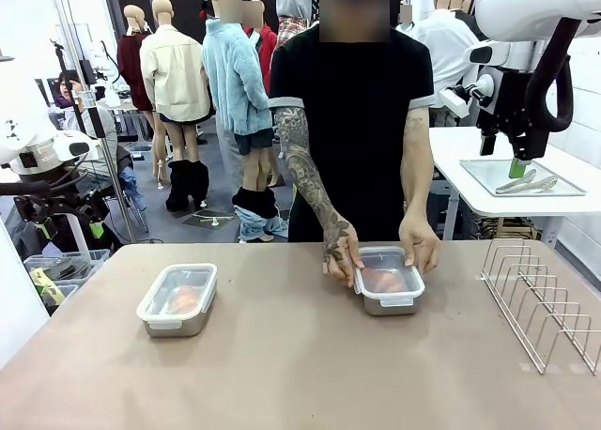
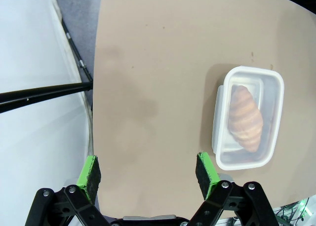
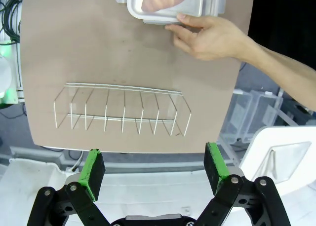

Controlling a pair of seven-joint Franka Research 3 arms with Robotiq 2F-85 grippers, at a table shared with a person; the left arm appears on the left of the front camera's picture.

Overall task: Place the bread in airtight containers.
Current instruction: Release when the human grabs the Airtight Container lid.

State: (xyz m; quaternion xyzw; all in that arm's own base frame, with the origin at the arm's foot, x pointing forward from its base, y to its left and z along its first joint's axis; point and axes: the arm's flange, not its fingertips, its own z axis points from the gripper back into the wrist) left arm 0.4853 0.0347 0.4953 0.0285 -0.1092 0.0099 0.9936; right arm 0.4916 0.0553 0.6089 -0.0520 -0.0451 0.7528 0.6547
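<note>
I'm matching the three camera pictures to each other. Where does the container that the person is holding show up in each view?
Front view: the held container sits right of centre on the table, between the person's hands.
Left wrist view: not in it; the tin there is the other container, untouched.
Right wrist view: at the top edge, one hand on its rim.
Shared landmark: the wire rack, right of it in the front view, nearer the camera in the right wrist view.

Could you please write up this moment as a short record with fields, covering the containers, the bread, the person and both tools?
left container: lidded, one bread roll inside, nobody touching it
right container: lid on, bread visible through it
person's hands: both at the right container's sides
wire rack: on the table at the robot's right, apart from the containers
left tool: open, above the table, holding nothing
right tool: open, holding nothing
</note>
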